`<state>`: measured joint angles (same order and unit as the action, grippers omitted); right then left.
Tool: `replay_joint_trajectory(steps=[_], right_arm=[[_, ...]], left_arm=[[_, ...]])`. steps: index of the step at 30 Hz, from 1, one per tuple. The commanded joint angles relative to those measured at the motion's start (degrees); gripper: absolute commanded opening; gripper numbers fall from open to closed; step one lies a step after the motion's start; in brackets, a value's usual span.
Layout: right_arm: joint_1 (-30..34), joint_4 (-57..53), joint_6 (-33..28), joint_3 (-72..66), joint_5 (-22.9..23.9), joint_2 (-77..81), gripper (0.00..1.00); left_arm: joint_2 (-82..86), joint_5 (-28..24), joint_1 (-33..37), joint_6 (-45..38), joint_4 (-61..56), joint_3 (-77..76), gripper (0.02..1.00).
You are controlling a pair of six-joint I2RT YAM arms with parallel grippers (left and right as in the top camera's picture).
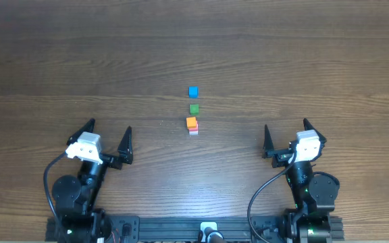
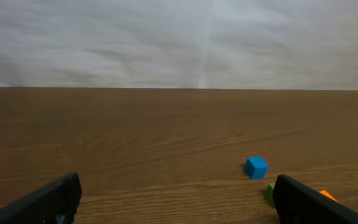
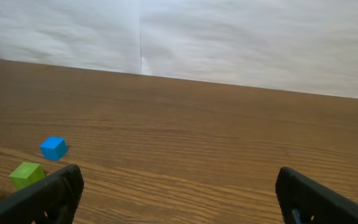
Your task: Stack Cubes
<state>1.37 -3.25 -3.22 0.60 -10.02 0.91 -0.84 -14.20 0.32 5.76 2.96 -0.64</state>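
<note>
Left claw (image 1: 109, 126), right claw (image 1: 286, 125), both wide, empty; cubes (image 1: 194, 109) clustered midway between them

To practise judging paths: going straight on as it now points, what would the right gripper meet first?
Probably nothing: the right gripper faces bare table; the blue cube and green cube lie off to one side.

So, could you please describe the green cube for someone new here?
Near the middle of the wooden table is a short line of small cubes. The green cube is the middle one, lying singly between the blue cube and the orange-topped stack.
</note>
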Motion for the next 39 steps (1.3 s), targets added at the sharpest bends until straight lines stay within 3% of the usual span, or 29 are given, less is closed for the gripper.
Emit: replay_joint_trajectory(steps=[1,8,12,14,16,19,22,26,34,39], right_arm=[[0.15,-0.26,-0.07,-0.28,0.00,-0.52,0.991],[0.15,-0.24,-0.04,-0.31,-0.04,-0.52,0.991],[0.13,2.86,1.25,-0.31,-6.91,-0.52,0.993],[0.13,3.72,1.27,-0.31,-7.52,-0.52,0.993],[0.13,5.62,6.14,-0.28,-8.31,-0.52,0.993],[0.13,10.12,14.21,-0.17,-13.49,-0.52,0.993],[0.04,9.25,16.48,2.01,-14.36,-0.52,0.991],[0.04,3.72,13.84,10.60,-15.15,1.27,0.991],[0.00,-7.91,11.23,40.22,-23.76,23.71,0.993],[-4.42,-23.50,8.39,60.22,-22.10,43.63,0.993]], left_arm=[[0.33,-0.57,-0.26,-0.87,0.02,0.33,1.000],[0.31,-0.57,-0.26,-0.85,0.02,0.33,1.000],[0.31,-0.57,-0.26,-0.85,0.02,0.33,1.000],[0.31,-0.57,-0.26,-0.85,0.02,0.33,0.998],[0.31,-0.57,-0.26,-0.87,0.04,0.33,0.996],[0.31,-0.57,-0.26,-0.85,0.02,0.33,1.000],[0.31,-0.57,-0.26,-0.85,0.02,0.33,1.000],[0.31,-0.57,-0.26,-0.85,0.02,0.33,1.000],[0.31,-0.57,-0.26,-0.85,0.02,0.33,1.000],[0.31,-0.57,-0.26,-0.85,0.02,0.33,1.000]])
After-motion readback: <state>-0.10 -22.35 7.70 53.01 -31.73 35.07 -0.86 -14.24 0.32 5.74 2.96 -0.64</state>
